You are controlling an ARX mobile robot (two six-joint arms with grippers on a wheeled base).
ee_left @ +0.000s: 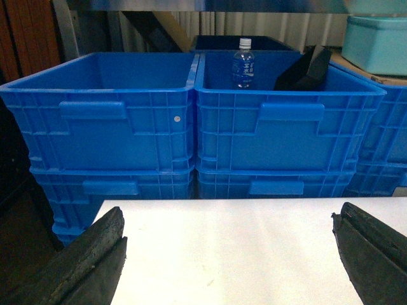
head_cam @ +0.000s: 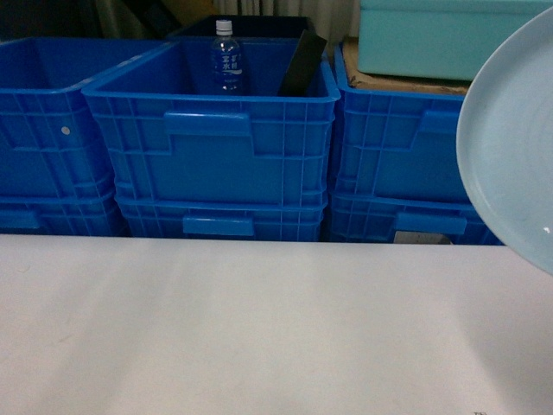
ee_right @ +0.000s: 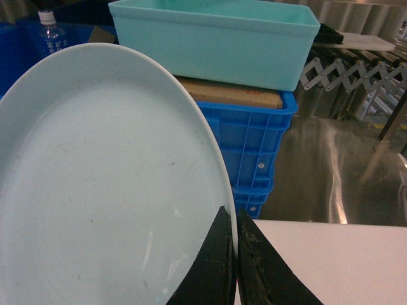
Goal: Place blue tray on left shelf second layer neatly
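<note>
The blue tray (head_cam: 510,138) is a pale round dish, held up on edge at the right border of the head view, above the white table (head_cam: 259,328). In the right wrist view the blue tray (ee_right: 102,190) fills the left half, and my right gripper (ee_right: 235,219) is shut on its rim, one black finger on each side. My left gripper (ee_left: 229,222) is open over the white table (ee_left: 229,254), its two dark fingers far apart with nothing between them. The left shelf second layer is not recognisable in these views.
Stacked dark-blue crates (head_cam: 212,147) stand right behind the table; one holds a water bottle (head_cam: 226,56) and a black object (head_cam: 302,65). A turquoise box (ee_right: 216,38) rests on cardboard atop the right-hand crates. A shiny steel surface (ee_right: 337,171) and scissor-lattice rails (ee_right: 343,70) lie at the right.
</note>
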